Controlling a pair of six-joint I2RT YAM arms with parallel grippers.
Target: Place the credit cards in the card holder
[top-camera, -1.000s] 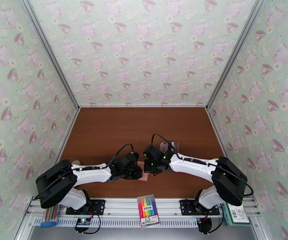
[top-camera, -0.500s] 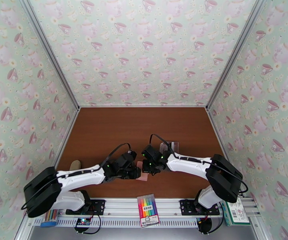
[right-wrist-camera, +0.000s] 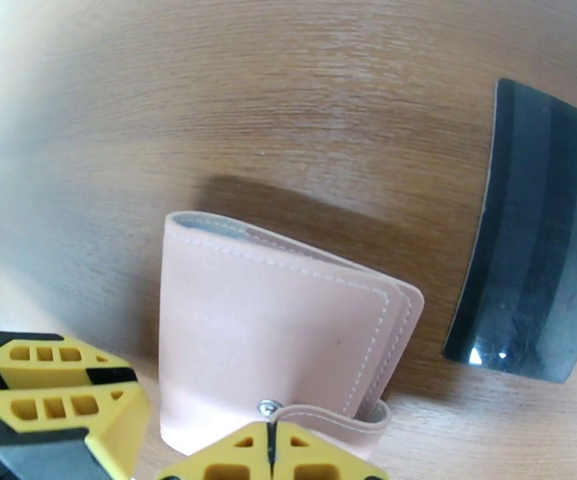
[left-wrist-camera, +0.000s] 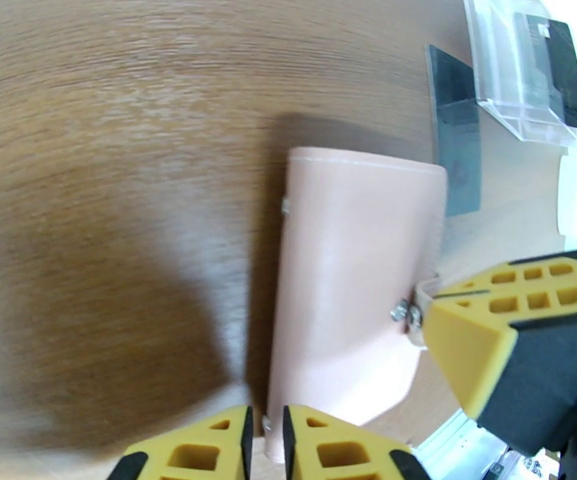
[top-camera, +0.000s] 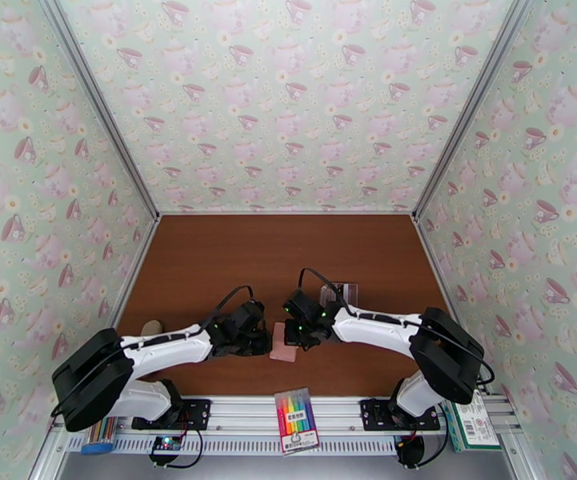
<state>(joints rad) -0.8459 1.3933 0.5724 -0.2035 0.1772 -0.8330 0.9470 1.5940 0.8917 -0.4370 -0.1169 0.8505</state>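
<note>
The pink card holder (top-camera: 282, 344) lies folded on the brown table between both grippers. My right gripper (top-camera: 296, 336) is shut on its snap tab (right-wrist-camera: 320, 418), pinched between the yellow fingertips (right-wrist-camera: 232, 462). My left gripper (top-camera: 261, 340) sits at the wallet's (left-wrist-camera: 352, 282) near-left corner. Its jaws are almost together, and the corner reaches the thin gap between them. I cannot tell whether they grip it. One dark credit card (right-wrist-camera: 536, 242) lies flat on the table just beyond the wallet (right-wrist-camera: 272, 338). Another dark card (left-wrist-camera: 556, 70) stands in the clear box.
The clear plastic box (top-camera: 340, 294) stands just behind the right gripper. A small tan object (top-camera: 151, 327) lies near the left wall. On the front rail are a marker pack (top-camera: 296, 420) and a green-white box (top-camera: 470, 428). The back half of the table (top-camera: 288, 250) is bare wood.
My left arm has drawn back to the left, uncovering more of the pink wallet. The right gripper has shifted slightly left and still holds the tab.
</note>
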